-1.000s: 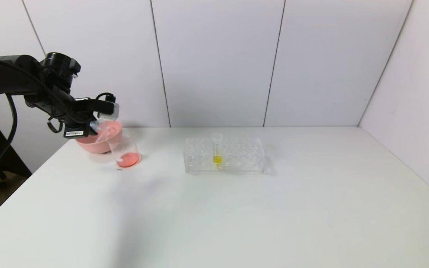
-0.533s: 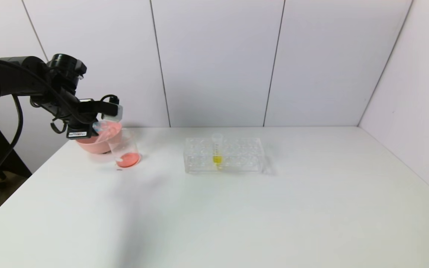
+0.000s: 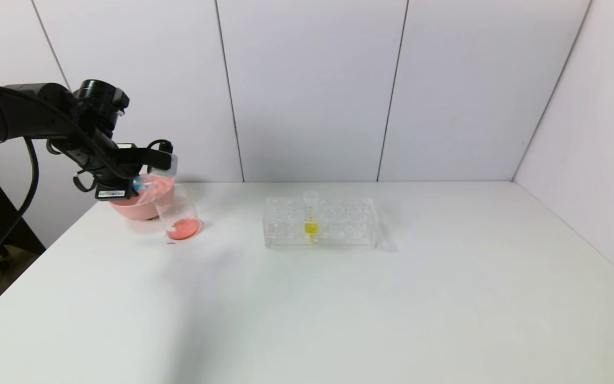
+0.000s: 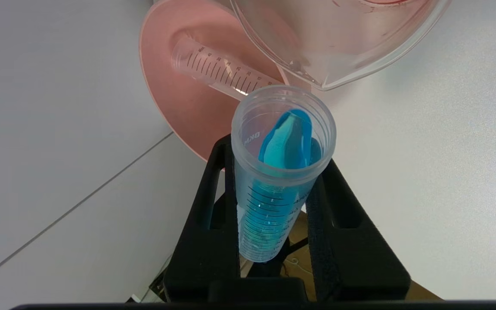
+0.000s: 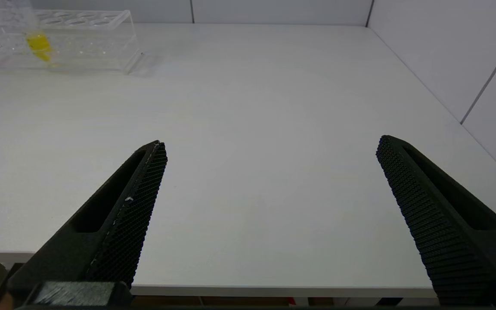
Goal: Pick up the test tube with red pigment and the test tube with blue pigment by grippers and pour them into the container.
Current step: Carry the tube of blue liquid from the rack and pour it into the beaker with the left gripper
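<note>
1. The table (image 3: pixel 339 298) holds a clear rack (image 3: pixel 320 222) at centre with one yellow tube (image 3: pixel 310 216).
2. At ten o'clock, the pink bowl (image 3: pixel 136 205) holds an emptied tube (image 4: pixel 220 73), apparently the red one.
3. The beaker (image 3: pixel 178 212) beside it holds red liquid: that half looks done.
4. The left gripper (image 4: pixel 274 189) clamps the blue tube (image 4: pixel 280 172), tipped toward the beaker's lip; blue is not yet poured.
5. The right gripper (image 5: pixel 269 206) hangs open at four o'clock, idle.

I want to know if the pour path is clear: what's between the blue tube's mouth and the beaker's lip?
Nothing: in the left wrist view, the test tube with blue pigment faces the container across an open gap.
</note>
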Robot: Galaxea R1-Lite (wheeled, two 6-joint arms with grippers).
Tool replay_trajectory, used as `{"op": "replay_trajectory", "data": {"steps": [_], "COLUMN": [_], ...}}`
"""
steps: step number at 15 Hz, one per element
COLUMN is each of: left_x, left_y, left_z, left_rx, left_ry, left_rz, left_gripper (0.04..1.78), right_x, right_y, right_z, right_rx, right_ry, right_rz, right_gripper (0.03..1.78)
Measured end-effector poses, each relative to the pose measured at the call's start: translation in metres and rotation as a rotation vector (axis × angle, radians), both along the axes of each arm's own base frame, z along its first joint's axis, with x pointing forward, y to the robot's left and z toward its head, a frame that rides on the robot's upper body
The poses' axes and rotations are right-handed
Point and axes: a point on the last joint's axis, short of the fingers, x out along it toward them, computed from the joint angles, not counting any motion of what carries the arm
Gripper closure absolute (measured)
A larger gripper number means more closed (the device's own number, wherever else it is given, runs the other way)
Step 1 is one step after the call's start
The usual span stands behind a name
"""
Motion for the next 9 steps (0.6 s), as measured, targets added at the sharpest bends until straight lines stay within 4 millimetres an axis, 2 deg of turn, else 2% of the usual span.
{"op": "replay_trajectory", "data": {"steps": [9], "left_x": [0.0017], "left_y": [-0.0074], "left_z": [-0.0025], "left_rx": [0.053], "left_ry": [0.007], "left_rz": [0.023], "left_gripper": [1.36], "right_x": [0.0], "right_y": [0.0], "right_z": [0.0], "right_rx": [0.0], "right_ry": [0.0], "right_rz": [0.0], "right_gripper": [0.04]}}
